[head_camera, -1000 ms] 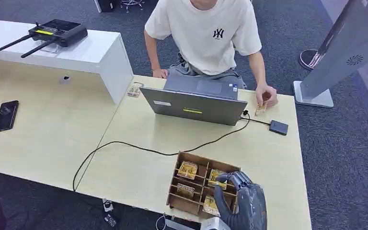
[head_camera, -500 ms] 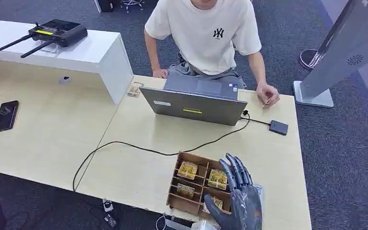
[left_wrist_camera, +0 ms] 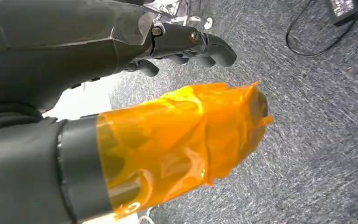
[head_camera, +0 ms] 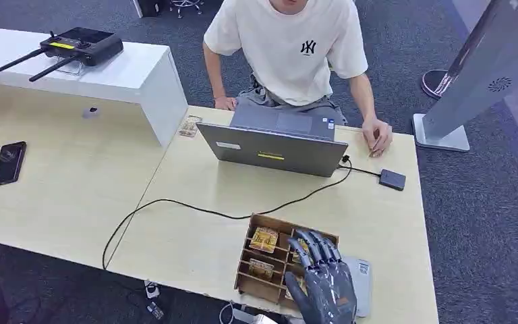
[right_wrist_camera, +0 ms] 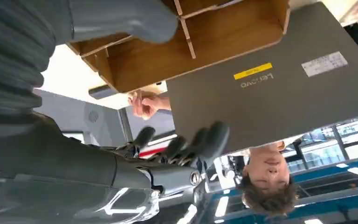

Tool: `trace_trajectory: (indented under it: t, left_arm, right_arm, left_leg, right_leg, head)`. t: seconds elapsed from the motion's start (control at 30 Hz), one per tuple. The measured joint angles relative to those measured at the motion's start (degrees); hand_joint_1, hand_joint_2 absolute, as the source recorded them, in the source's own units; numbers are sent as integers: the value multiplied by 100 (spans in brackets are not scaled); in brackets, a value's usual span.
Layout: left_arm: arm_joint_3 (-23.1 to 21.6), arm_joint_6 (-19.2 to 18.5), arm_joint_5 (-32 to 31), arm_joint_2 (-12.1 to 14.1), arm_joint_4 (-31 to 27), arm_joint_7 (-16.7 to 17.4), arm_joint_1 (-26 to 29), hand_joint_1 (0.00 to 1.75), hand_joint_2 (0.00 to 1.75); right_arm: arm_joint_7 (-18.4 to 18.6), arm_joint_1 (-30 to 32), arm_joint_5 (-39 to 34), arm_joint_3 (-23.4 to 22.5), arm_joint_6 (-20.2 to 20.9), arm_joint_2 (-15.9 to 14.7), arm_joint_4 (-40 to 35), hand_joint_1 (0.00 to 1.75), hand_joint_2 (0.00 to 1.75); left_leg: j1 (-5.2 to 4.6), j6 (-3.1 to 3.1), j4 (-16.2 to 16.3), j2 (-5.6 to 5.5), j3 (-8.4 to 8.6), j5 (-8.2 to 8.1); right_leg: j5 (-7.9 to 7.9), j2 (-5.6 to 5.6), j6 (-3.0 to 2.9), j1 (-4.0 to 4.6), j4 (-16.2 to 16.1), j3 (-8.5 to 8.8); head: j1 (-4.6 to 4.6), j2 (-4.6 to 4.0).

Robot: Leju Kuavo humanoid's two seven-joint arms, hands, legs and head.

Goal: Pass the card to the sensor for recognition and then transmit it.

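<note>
A wooden divided box holds yellow cards in several compartments near the table's front edge. My right hand hovers over the box's right side with its fingers spread and nothing in it. The right wrist view shows the same hand above the box. The small dark sensor lies at the far right of the table, cabled to the grey laptop. My left hand hangs over the carpet, its thumb wrapped in orange film, holding nothing.
A person in a white T-shirt sits behind the laptop, one hand on the table just beyond the sensor. A flat grey item lies right of the box. A black cable crosses the table. A phone lies far left.
My right hand uncurled its fingers, then shifted left over the box, uncovering the flat grey item. The person's hand picked the card up off the table.
</note>
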Motion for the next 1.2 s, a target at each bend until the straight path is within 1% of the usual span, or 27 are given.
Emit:
trace_trajectory:
  t: [0.07,0.1,0.2,0.23,0.27,0.33,0.43,0.53,0.57,0.6,0.63,0.7,0.77,0.8,0.87,0.93,1.0,1.03,1.07,1.13,1.2]
  left_arm:
    - [-11,9,0,0,46,0,-21,0,0]
    - [-18,13,2,0,59,0,-25,0,0]
    - [-44,26,15,4,94,0,-29,0,0]
    - [-57,33,20,4,96,0,-29,0,0]
    - [-66,42,30,7,100,0,-29,0,0]
    - [-79,65,63,9,124,0,-33,0,0]
    - [-101,79,116,28,149,-2,-28,0,0]
    - [-114,94,153,55,166,-9,-25,0,0]
    - [-116,96,164,59,168,-9,-20,0,0]
    - [-120,96,173,61,170,-9,-10,0,0]
    - [-129,96,181,66,168,-9,0,0,0]
    - [-159,96,201,79,170,-9,20,0,0]
    - [-188,96,208,90,170,-9,30,0,0]
    - [-195,96,214,94,170,-9,33,0,0]
    - [-197,96,227,101,170,-9,44,0,0]
    - [-197,96,234,101,170,-9,62,0,0]
    - [-199,96,234,98,170,-9,71,0,0]
    - [-199,96,232,101,168,-9,80,0,0]
    - [-199,96,230,101,170,-9,89,0,0]
    - [-199,96,225,98,168,-9,100,0,0]
    - [-199,96,223,98,168,-11,106,0,0]
  right_arm:
    - [4,-30,138,0,20,32,148,89,175]
    - [20,-41,203,0,20,46,222,94,175]
    - [136,-70,385,0,22,76,411,129,175]
    - [179,-75,431,0,26,81,461,136,175]
    - [239,-88,500,0,31,87,541,138,175]
    - [328,-109,577,-7,26,118,701,133,175]
    - [588,-101,769,-17,28,168,837,136,175]
    - [789,-101,887,-35,39,192,850,127,175]
    - [839,-98,920,-52,39,192,841,117,175]
    - [879,-94,935,-72,39,192,821,117,175]
    - [923,-87,974,-113,37,192,785,112,175]
    - [975,-71,1005,-231,41,190,686,106,175]
    - [981,-52,1040,-332,55,184,585,96,175]
    - [990,-31,1058,-394,44,181,513,96,175]
    - [1008,48,1101,-538,-9,162,305,89,175]
    - [1023,97,1117,-664,-55,149,131,89,175]
    - [1006,166,1143,-778,-94,135,-43,66,175]
    - [990,193,1156,-826,-116,127,-133,66,175]
    - [975,217,1163,-861,-133,120,-208,59,175]
    - [973,258,1169,-940,-151,111,-341,66,175]
    - [940,285,1167,-984,-142,107,-444,63,175]
  left_leg:
    - [0,0,0,0,0,0]
    - [0,0,0,0,0,0]
    - [0,0,0,0,0,0]
    - [0,0,0,0,-1,0]
    - [0,0,0,0,-1,0]
    - [0,0,0,0,0,0]
    - [0,0,0,0,0,0]
    - [0,0,0,1,0,0]
    - [0,0,0,0,0,0]
    - [0,0,0,1,0,0]
    - [0,0,0,1,0,0]
    - [0,0,0,1,1,0]
    - [-1,0,0,1,1,0]
    - [-1,0,0,1,1,0]
    - [-2,0,0,0,0,0]
    - [-2,0,1,2,1,0]
    - [-2,0,1,1,0,0]
    - [-1,0,1,0,1,0]
    - [-1,0,1,1,1,0]
    - [-1,0,0,1,1,0]
    - [0,0,0,2,1,0]
  right_leg:
    - [0,0,0,0,0,0]
    - [0,0,0,0,0,0]
    - [0,0,0,0,0,0]
    - [0,0,0,0,0,0]
    - [0,0,0,0,0,0]
    - [0,0,0,0,0,0]
    - [0,0,0,0,0,0]
    - [0,0,0,0,0,0]
    - [0,0,0,0,0,0]
    - [0,0,0,0,0,0]
    - [0,1,0,0,0,0]
    - [0,1,0,0,0,0]
    - [0,1,0,0,0,0]
    - [0,0,0,0,0,0]
    - [0,0,1,0,0,0]
    - [0,1,1,0,0,0]
    - [0,0,0,0,0,0]
    - [0,0,0,0,0,0]
    - [0,1,0,0,0,0]
    - [0,1,0,0,-1,-1]
    - [0,1,0,0,-1,-1]
  head:
    - [2,0]
    - [2,0]
    - [0,0]
    - [2,0]
    - [2,0]
    - [2,0]
    - [2,0]
    - [2,0]
    - [2,0]
    - [2,0]
    - [2,0]
    - [2,0]
    - [2,0]
    - [2,0]
    - [2,0]
    - [2,0]
    - [2,0]
    - [2,0]
    - [0,0]
    - [2,0]
    - [2,0]
